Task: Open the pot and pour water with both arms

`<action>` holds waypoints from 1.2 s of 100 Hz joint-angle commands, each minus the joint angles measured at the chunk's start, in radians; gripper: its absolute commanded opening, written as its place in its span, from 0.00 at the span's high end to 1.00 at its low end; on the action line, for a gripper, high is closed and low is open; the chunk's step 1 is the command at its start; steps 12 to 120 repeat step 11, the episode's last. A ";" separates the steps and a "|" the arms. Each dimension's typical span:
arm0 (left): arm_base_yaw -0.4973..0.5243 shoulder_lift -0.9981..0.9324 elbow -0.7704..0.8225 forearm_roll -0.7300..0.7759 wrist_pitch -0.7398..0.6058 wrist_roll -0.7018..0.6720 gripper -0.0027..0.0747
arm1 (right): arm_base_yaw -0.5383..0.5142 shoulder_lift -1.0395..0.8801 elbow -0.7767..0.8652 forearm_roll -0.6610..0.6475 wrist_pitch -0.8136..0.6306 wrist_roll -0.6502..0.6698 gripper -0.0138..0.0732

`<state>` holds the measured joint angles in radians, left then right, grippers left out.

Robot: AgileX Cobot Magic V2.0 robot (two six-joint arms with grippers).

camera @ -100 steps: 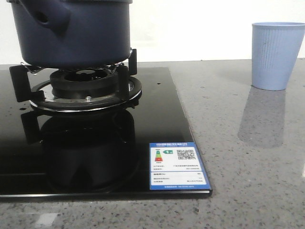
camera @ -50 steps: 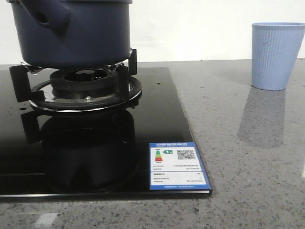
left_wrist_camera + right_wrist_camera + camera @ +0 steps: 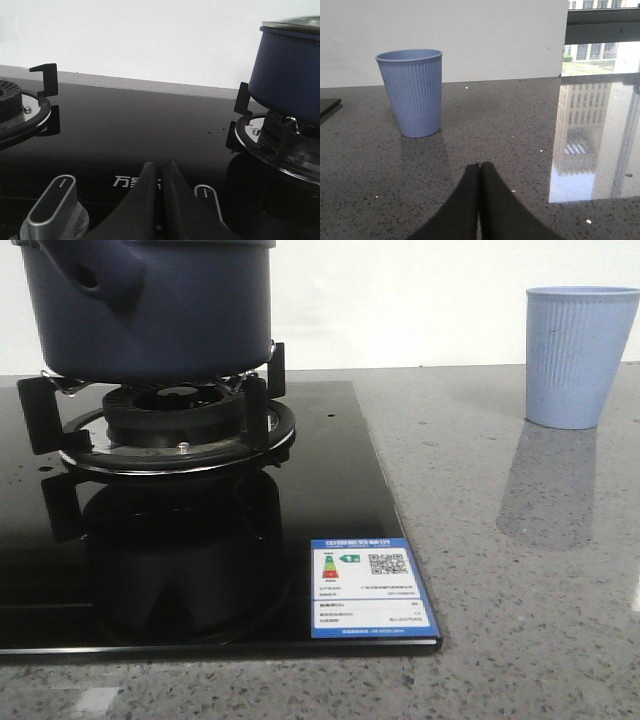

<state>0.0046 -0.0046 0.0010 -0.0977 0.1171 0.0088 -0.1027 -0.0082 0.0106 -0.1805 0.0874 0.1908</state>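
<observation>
The dark navy pot [image 3: 150,310] stands on the black burner grate [image 3: 180,425] of the glass hob, its stubby handle stub [image 3: 95,275] facing forward. In the left wrist view the pot [image 3: 290,75] carries a glass lid [image 3: 295,22]. My left gripper [image 3: 160,165] is shut and empty, low over the hob's front between two control knobs, well short of the pot. My right gripper [image 3: 479,166] is shut and empty above the grey counter, short of the pale blue ribbed cup [image 3: 412,92]. Neither gripper appears in the front view.
The pale blue cup [image 3: 580,355] stands on the grey stone counter to the right of the black hob [image 3: 340,500]. Two silver knobs [image 3: 52,205] [image 3: 207,200] flank my left gripper. A second burner [image 3: 20,107] lies on the hob's far side. A white wall runs behind.
The front view has shifted very slightly; the pot, cup and hob keep their places. No gripper enters that view.
</observation>
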 commanded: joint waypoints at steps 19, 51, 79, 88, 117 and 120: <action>-0.007 -0.026 0.033 -0.009 -0.076 -0.009 0.99 | -0.004 -0.019 0.025 -0.012 -0.067 -0.001 0.92; -0.007 -0.026 0.033 -0.009 -0.076 -0.009 0.99 | -0.004 -0.019 0.025 -0.012 -0.067 -0.001 0.92; -0.007 -0.026 0.033 -0.009 -0.076 -0.009 0.99 | -0.004 -0.019 0.025 -0.012 -0.067 -0.001 0.92; -0.007 -0.026 0.033 -0.009 -0.076 -0.009 0.99 | -0.004 -0.019 0.025 -0.012 -0.067 -0.001 0.92; -0.007 -0.026 0.033 -0.009 -0.076 -0.009 0.99 | -0.004 -0.019 0.025 -0.012 -0.067 -0.001 0.92; -0.007 -0.026 0.033 -0.009 -0.076 -0.009 0.99 | -0.004 -0.019 0.025 -0.012 -0.067 -0.001 0.92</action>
